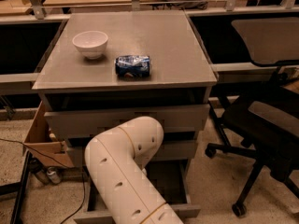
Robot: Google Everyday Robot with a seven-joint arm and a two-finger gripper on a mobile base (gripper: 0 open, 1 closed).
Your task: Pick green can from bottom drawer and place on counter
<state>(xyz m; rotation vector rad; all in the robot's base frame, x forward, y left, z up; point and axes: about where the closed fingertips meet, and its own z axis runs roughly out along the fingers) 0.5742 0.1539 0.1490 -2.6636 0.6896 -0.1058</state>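
Bending arm dips into the open bottom drawer, likely for the unseen green can; gripper hidden behind arm, grip cannot tell; counter waits.

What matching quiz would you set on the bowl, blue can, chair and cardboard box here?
1 bowl; 2 blue can; 3 chair; 4 cardboard box.
a on the floor, picture's left; b lying on its side; c black, on wheels; d white, upright on the counter.
Pairs: 1-d, 2-b, 3-c, 4-a.
The gripper is out of view, behind the arm, low by the open bottom drawer.
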